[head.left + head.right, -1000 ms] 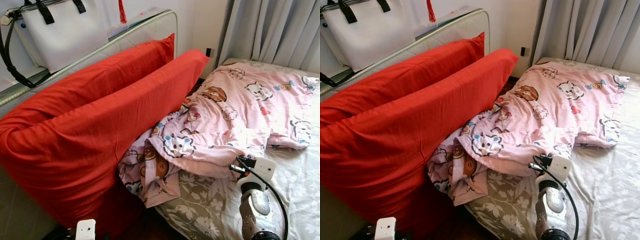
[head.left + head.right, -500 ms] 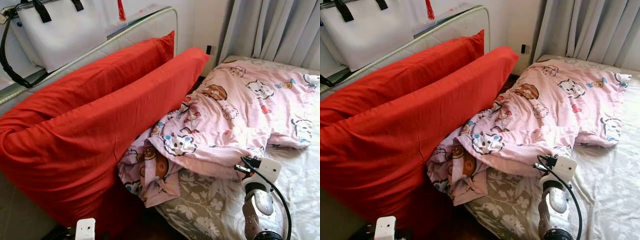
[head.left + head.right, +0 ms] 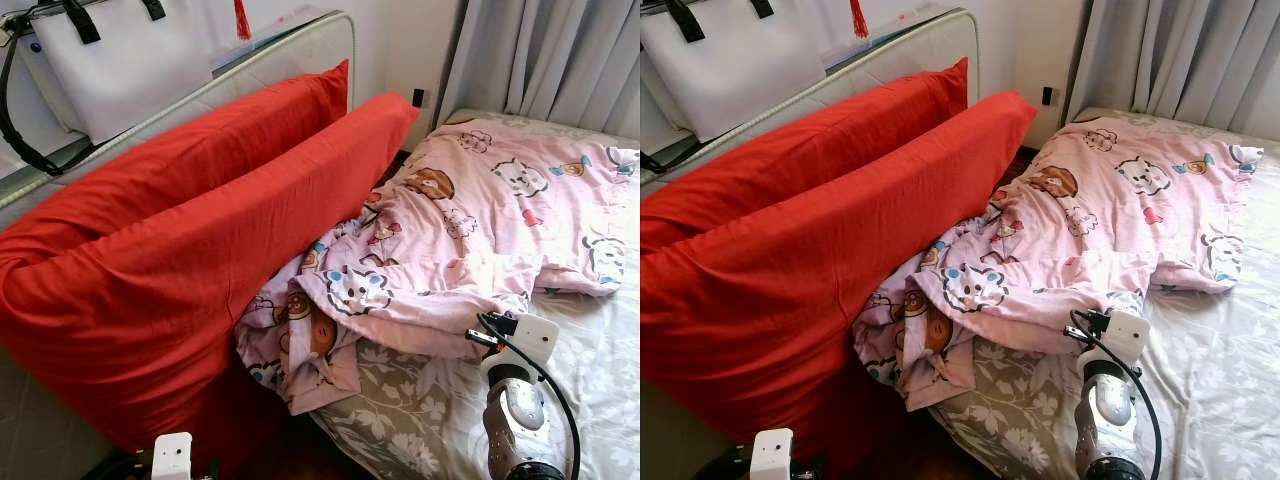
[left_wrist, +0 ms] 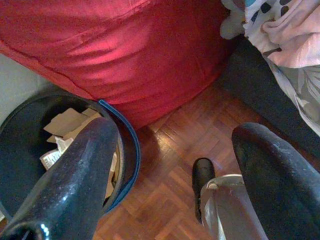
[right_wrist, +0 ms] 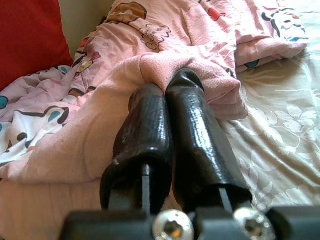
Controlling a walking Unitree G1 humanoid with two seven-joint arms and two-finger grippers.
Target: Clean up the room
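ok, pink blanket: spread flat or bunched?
Bunched. The pink cartoon blanket lies rumpled in folds against the red cushion, its corner hanging off the bed edge.

A long folded red cushion leans against the upright mattress [image 3: 300, 45] at the bed's left edge; a rumpled pink cartoon-print blanket [image 3: 470, 230] lies right of it on the floral sheet [image 3: 600, 390].

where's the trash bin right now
In the left wrist view the dark bin, with cardboard scraps inside, stands on the wood floor against the foot of the red cushion, below the open left gripper.
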